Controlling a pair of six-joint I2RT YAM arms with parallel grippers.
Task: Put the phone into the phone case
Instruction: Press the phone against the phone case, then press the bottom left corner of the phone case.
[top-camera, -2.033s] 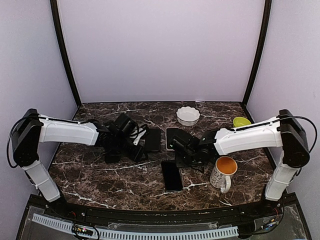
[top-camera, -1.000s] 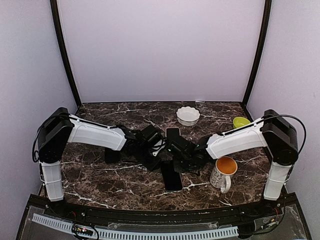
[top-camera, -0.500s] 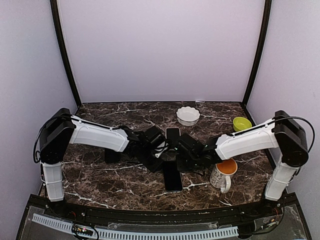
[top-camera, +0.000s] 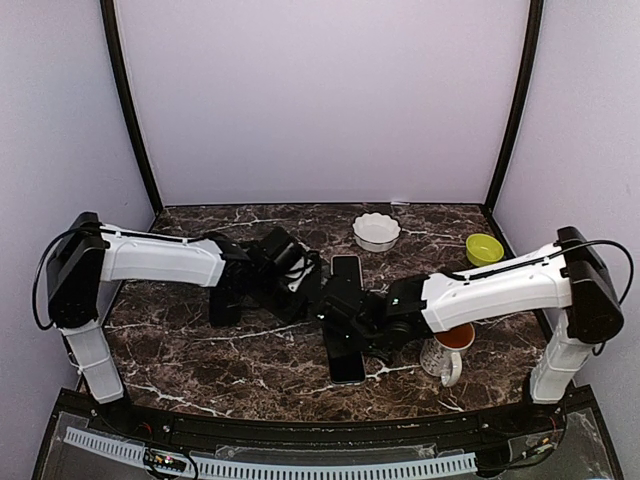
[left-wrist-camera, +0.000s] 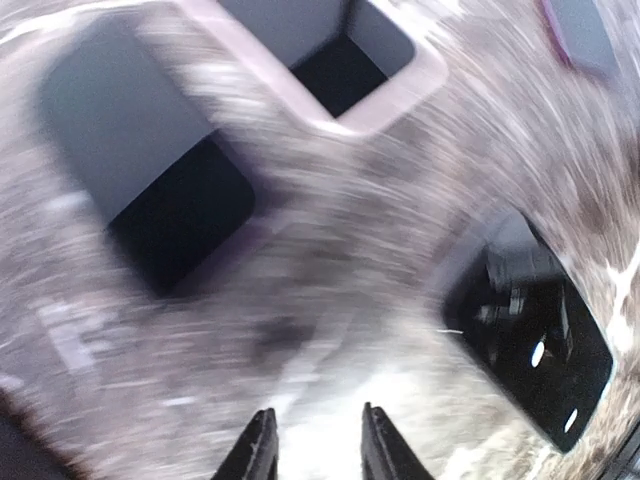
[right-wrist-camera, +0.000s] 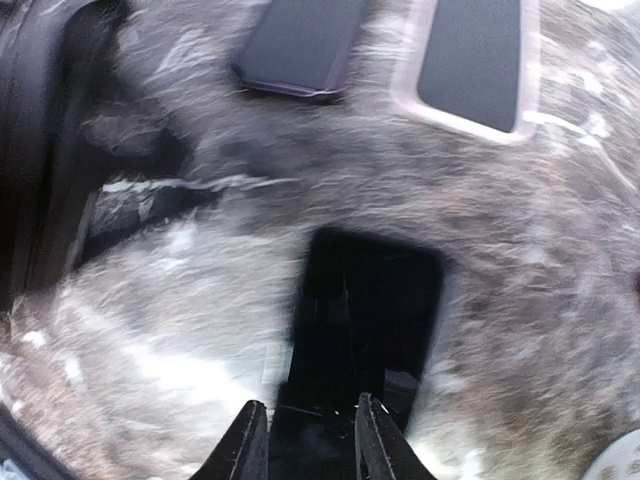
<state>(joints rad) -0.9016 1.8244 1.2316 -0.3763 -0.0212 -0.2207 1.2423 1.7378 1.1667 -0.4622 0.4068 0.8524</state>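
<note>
Gleaming rectangular phone on veined marble table.

White fluted dish and green bowl sit far back on the marble table, a mug nearer.

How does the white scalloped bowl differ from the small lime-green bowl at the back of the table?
The white scalloped bowl has a wavy, fluted rim; the lime-green bowl has a smooth one. The white bowl looks wider than the green one. The white one sits near the middle, the green one far right. Both stand upright and look empty.
</note>
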